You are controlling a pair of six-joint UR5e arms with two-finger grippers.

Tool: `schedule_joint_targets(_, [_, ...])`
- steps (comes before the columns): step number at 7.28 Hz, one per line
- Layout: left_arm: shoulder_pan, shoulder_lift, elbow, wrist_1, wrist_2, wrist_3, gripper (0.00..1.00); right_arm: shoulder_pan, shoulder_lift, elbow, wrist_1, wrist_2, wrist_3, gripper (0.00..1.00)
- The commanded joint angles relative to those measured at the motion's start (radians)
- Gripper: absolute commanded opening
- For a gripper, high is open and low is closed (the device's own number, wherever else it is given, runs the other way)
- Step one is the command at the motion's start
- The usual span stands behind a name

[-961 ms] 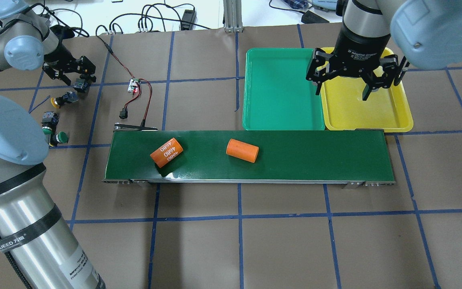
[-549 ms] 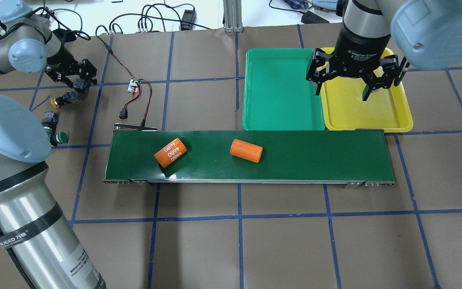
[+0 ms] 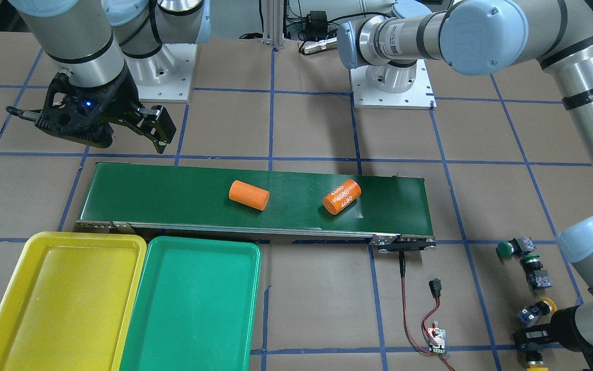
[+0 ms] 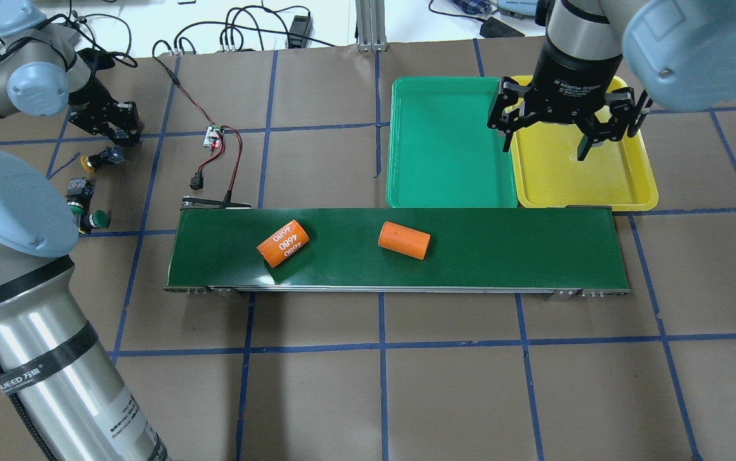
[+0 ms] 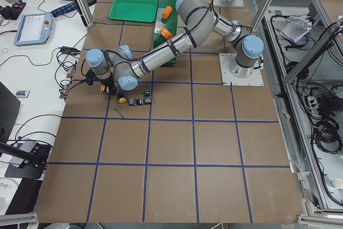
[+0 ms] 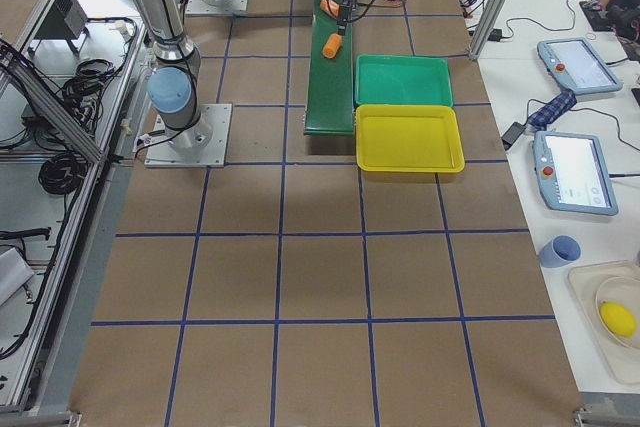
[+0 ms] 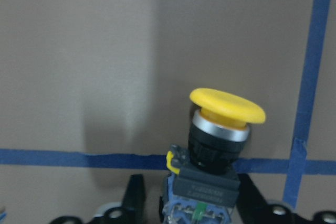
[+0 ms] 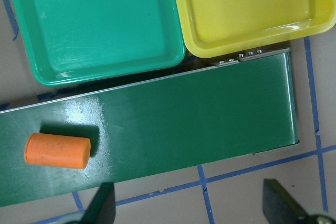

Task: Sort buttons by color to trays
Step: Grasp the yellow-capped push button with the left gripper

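Left gripper (image 4: 126, 130): still closing on the black-grey contact block of one yellow push-button (image 7: 220, 129). The wrist view shows a finger (image 7: 136, 203) on each side of the block, with the mushroom cap pointing away from the palm. Position: well off the left end of the conveyor belt (image 4: 521, 250), on its side away from the robot. Whether the button is clear of the table (image 4: 445, 384): cannot tell.

Right gripper (image 4: 545, 150): jaws spread wide, nothing between them. It hangs high over the belt's right end, and its wrist view looks down on that end and both trays.

Other buttons, all lying on the table beyond the belt's left end:
- second yellow push-button (image 4: 100, 158), just beside the left gripper
- first green push-button (image 4: 77, 195) and second green push-button (image 4: 94, 220), close together, nearer the belt

Trays: green tray (image 4: 451, 141) and yellow tray (image 4: 598, 182) sit side by side along the belt's far long edge, over its right half. The yellow one is at the very end.

On the belt: orange cylinder marked "4680" (image 4: 283, 243) is left of centre and plain orange cylinder (image 4: 404, 241) is near centre. Both lie on their sides, apart.

Small circuit board (image 4: 214, 136) with red-black wires sits off the belt's far left corner.
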Motion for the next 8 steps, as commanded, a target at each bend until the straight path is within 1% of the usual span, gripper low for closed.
schedule_joint_targets(1, [-0.019, 0.038, -0.002, -0.069, 0.0, 0.0, 0.0, 0.0, 0.0, 0.0, 0.0, 0.0, 0.0, 1.0])
schedule_joint_targets(2, [-0.04, 0.104, -0.016, -0.188, -0.023, -0.024, 0.0, 0.0, 0.0, 0.0, 0.0, 0.0, 0.0, 1.0])
schedule_joint_targets(3, [-0.094, 0.189, -0.058, -0.245, -0.049, -0.088, 0.0, 0.0, 0.001, 0.0, 0.0, 0.0, 0.0, 1.0])
schedule_joint_targets(4, [-0.141, 0.292, -0.177, -0.25, -0.057, -0.157, 0.0, 0.0, 0.002, 0.0, 0.0, 0.0, 0.0, 1.0])
schedule_joint_targets(5, [-0.156, 0.402, -0.348, -0.215, -0.057, -0.173, 0.0, 0.0, 0.002, 0.0, 0.0, 0.0, 0.0, 1.0])
schedule_joint_targets(6, [-0.16, 0.496, -0.514, -0.066, -0.057, -0.187, 0.0, 0.0, 0.002, 0.0, 0.0, 0.0, 0.0, 1.0])
schedule_joint_targets(7, [-0.177, 0.588, -0.648, -0.015, -0.054, -0.213, 0.0, 0.0, 0.002, 0.0, 0.0, 0.0, 0.0, 1.0])
schedule_joint_targets(8, [-0.205, 0.664, -0.75, 0.024, -0.046, -0.287, 0.0, 0.0, 0.002, 0.0, 0.0, 0.0, 0.0, 1.0])
